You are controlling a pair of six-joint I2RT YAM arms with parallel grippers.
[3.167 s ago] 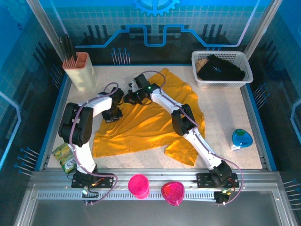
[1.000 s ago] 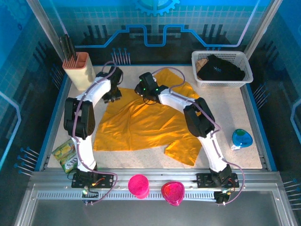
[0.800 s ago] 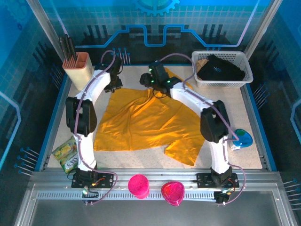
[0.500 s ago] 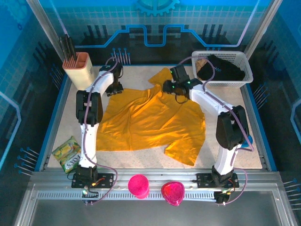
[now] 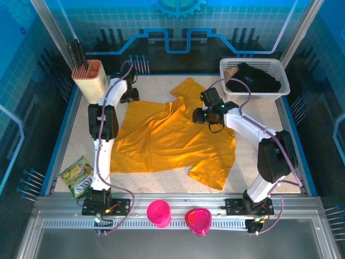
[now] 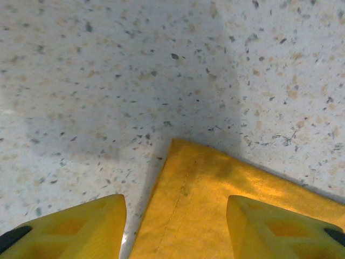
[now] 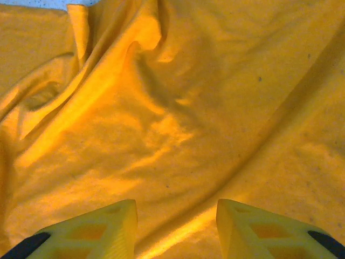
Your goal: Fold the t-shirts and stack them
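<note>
Between the spread fingers of the left pincer (image 6: 175, 226) lies one hemmed corner of the orange-yellow t-shirt (image 6: 215, 205), flat on the speckled desk (image 6: 108, 81), its tip pointing out ahead of the fingertips. Those jaws stand wide, one finger on either side of the corner; whether they touch the cloth cannot be told.

Seen from above, the t-shirt (image 5: 172, 135) is spread open across the middle of the desk (image 5: 259, 124), rumpled, with one part bunched up at its far edge and a flap lying toward the near edge. The left pincer (image 5: 129, 96) sits at the shirt's far left corner. The right pincer (image 5: 207, 114) is over the shirt's far right part. Its wrist camera shows the right pincer (image 7: 175, 229) wide as well, holding nothing, with creased orange fabric (image 7: 178, 108) beneath and ahead of both fingers.

Just left of the left pincer stands a beige holder (image 5: 91, 81) with dark handles in it. Beyond the right pincer, to its right, a white basket (image 5: 253, 96) holds a dark garment (image 5: 252, 78). Well behind the left pincer, near that arm's base, lies a green-yellow snack packet (image 5: 78, 175).
</note>
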